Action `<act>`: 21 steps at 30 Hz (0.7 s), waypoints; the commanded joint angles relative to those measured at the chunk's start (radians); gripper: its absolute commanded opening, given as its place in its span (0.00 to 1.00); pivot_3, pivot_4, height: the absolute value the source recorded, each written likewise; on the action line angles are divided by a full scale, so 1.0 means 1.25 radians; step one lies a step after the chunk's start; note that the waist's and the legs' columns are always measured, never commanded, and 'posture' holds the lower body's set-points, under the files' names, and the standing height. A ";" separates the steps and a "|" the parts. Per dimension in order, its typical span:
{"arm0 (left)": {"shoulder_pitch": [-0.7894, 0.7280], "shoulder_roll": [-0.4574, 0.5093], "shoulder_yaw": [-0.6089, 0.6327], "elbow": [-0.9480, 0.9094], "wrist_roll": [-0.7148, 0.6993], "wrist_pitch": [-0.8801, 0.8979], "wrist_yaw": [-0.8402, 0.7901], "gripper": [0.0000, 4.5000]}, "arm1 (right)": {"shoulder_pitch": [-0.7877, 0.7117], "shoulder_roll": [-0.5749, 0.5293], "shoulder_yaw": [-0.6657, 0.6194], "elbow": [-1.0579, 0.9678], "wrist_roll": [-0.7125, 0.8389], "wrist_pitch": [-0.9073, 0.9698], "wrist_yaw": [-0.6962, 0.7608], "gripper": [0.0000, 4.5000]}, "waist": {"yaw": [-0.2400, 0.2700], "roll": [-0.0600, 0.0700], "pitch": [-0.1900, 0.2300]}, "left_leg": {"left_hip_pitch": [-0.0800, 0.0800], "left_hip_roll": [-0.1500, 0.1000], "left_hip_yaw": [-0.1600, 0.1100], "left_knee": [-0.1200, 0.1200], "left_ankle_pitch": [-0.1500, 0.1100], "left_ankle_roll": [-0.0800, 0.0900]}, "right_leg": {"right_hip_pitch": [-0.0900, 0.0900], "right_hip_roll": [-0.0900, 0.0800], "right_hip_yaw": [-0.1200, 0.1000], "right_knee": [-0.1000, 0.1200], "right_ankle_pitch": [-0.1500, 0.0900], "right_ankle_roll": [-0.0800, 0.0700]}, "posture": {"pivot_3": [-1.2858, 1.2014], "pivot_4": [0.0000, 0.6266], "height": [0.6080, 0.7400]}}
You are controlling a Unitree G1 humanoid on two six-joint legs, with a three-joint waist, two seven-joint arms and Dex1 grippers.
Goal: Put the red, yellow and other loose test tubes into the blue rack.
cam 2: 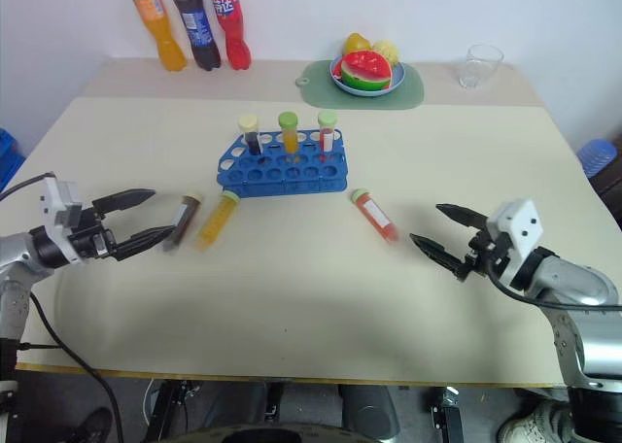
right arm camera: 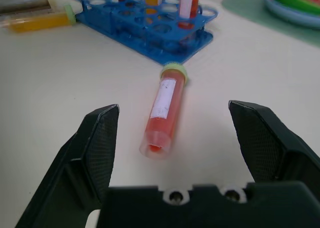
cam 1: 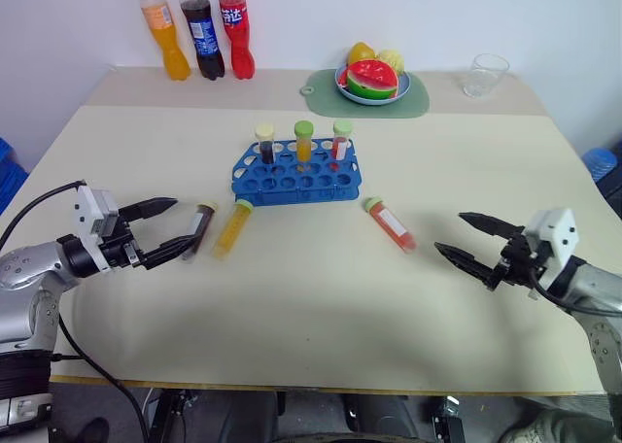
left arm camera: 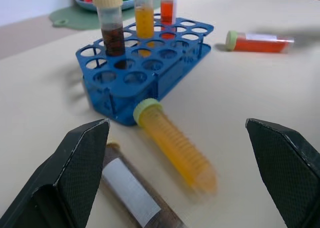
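The blue rack (cam 1: 284,181) stands mid-table with three capped tubes upright in its back row. Three loose test tubes lie flat on the table. The dark brown one (cam 1: 199,231) and the yellow-orange one (cam 1: 233,227) lie side by side left of the rack's front. The red one (cam 1: 391,223) lies to its front right. My left gripper (cam 1: 183,221) is open, its fingertips right beside the dark brown tube, and both near tubes (left arm camera: 172,145) show between its fingers. My right gripper (cam 1: 452,232) is open a short way right of the red tube (right arm camera: 165,113), pointing at it.
Three tall soda bottles (cam 1: 204,30) stand at the back left edge. A green mat (cam 1: 326,91) with a plate of fruit (cam 1: 372,82) lies behind the rack, and a clear glass (cam 1: 484,74) stands at the back right.
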 commanded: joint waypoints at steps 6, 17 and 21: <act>-0.123 -0.027 -0.082 0.018 0.003 -0.046 -0.094 1.00 | -0.341 -0.072 0.137 -0.024 0.073 0.495 -0.129 0.86 | 0.002 0.001 0.001 | -0.001 0.000 0.000 0.001 0.000 0.000 | -0.001 0.000 0.000 0.000 0.000 0.000 | 0.52 0.24 1.00; -0.187 -0.058 -0.180 0.094 0.068 -0.139 -0.175 1.00 | -0.650 -0.016 0.320 0.182 0.057 0.836 -0.154 0.86 | 0.002 0.001 0.001 | -0.016 -0.001 0.000 0.002 0.000 0.001 | -0.017 0.000 -0.001 0.002 0.001 0.001 | 0.52 0.24 1.00; -0.176 -0.059 -0.181 0.092 0.072 -0.153 -0.178 1.00 | -0.688 0.006 0.356 0.239 0.037 0.855 -0.158 0.86 | 0.001 0.001 0.001 | -0.017 -0.002 0.000 0.002 0.000 0.001 | -0.017 0.000 -0.001 0.003 0.001 0.001 | 0.52 0.24 1.00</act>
